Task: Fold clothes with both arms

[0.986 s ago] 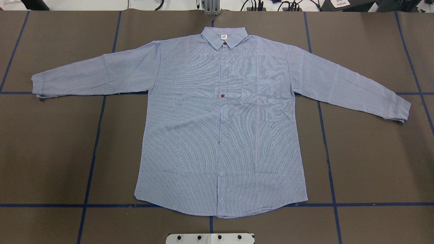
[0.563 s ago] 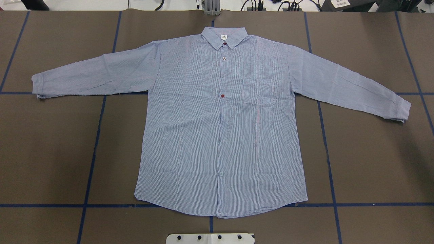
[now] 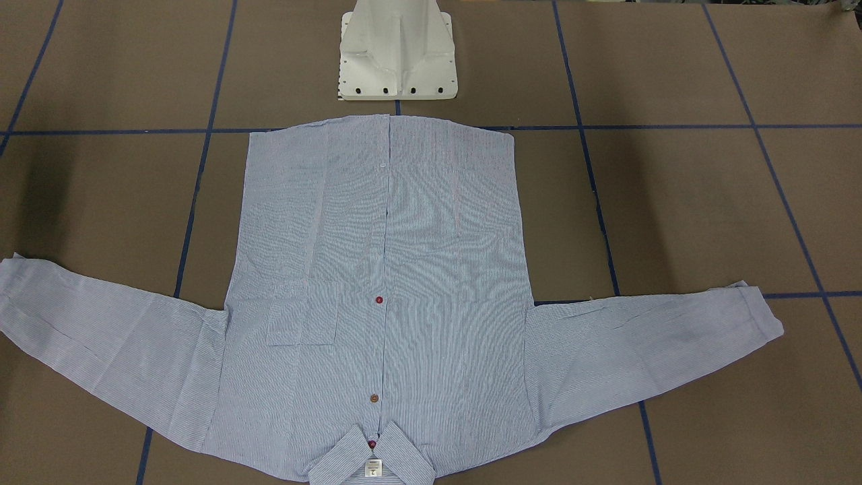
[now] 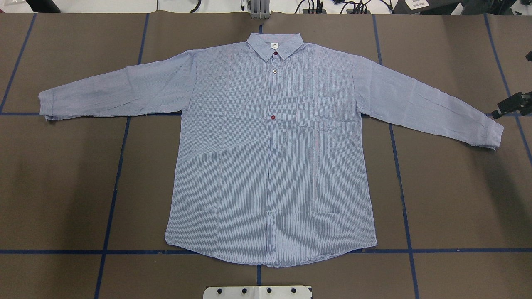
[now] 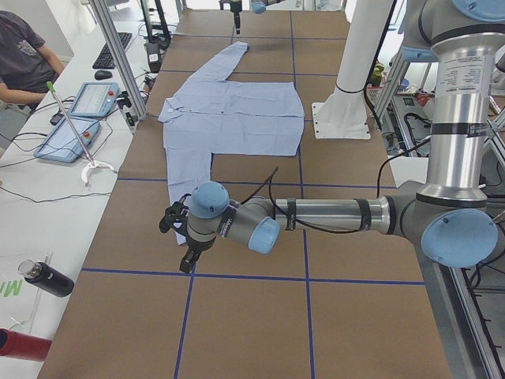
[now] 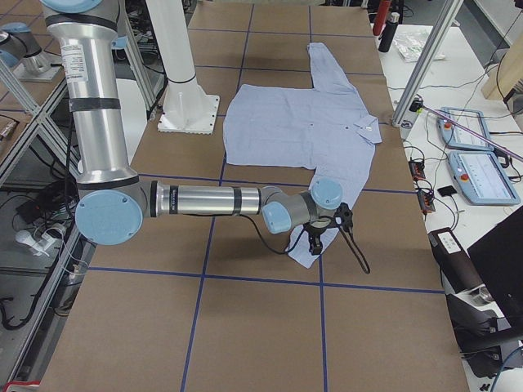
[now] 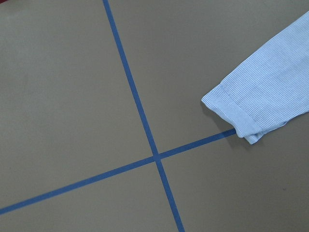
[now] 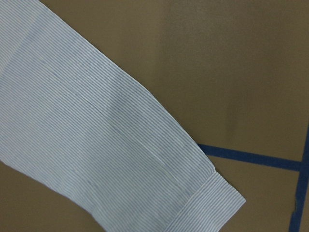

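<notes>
Looking down from overhead, you have the light blue striped shirt (image 4: 266,158) spread flat and front-up across the middle of the tabletop (image 4: 62,187). It is buttoned, with its collar (image 4: 274,43) at top centre of the frame and its hem low in the frame, just above the white pedestal base (image 4: 257,292). The sleeves reach out sideways, one towards each edge of the picture.

The left gripper (image 5: 188,257) shows only in the left side view, low and left of centre, over the end of the near sleeve. You cannot tell from there how its jaws stand. Its wrist camera has the left-side cuff (image 7: 239,108) lying flat at the right of the frame, one corner over a blue tape line (image 7: 140,111).

The right gripper (image 4: 509,106) pokes in at the right edge of the overhead frame, near the right-side cuff (image 4: 488,133). Too little of it shows for you to judge the jaws. Its wrist camera has that cuff flat along the bottom of the frame.
</notes>
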You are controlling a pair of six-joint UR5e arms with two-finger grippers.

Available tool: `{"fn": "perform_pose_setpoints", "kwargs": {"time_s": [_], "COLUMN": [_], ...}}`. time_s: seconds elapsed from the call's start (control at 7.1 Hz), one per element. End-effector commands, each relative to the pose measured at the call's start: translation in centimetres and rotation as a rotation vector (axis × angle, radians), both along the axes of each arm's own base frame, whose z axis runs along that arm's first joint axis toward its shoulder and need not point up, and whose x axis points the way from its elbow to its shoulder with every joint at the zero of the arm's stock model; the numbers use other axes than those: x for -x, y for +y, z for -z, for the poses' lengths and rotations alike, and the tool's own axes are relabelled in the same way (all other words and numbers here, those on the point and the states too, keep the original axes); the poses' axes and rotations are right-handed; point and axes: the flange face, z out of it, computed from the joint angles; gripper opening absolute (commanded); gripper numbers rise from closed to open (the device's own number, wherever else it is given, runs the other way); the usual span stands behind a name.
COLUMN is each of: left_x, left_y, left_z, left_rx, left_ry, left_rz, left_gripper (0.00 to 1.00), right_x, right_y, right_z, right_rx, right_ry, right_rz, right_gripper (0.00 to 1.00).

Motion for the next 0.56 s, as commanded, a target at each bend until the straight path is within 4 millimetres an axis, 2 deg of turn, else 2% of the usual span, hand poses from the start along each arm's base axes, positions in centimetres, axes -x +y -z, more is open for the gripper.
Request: {"fn": "perform_pose_setpoints", "kwargs": {"time_s": [0.0,0.14,0.42], "left_x": [-1.3,-1.5,-1.4], "left_y": [0.0,0.3,0.7], "left_z": [0.3,0.3,0.0], "left_rx": [0.014,0.012,0.008], "left_ry": [0.063,0.082,0.08], "left_rz": [-0.017,-0.028,-0.027], "left_gripper": [1.0,1.0,1.0], "right_x": [-0.6,-0.1,2.4], "right_y": [2.2,2.3,2.0], "right_z": [-4.4,-4.7,-4.0], "right_rx": [-0.048,-0.046,-0.035], "right_ry": [-0.008,0.007,0.006], "right_rz": [-0.014,-0.009,0.022], "right_gripper": [1.0,1.0,1.0]}}
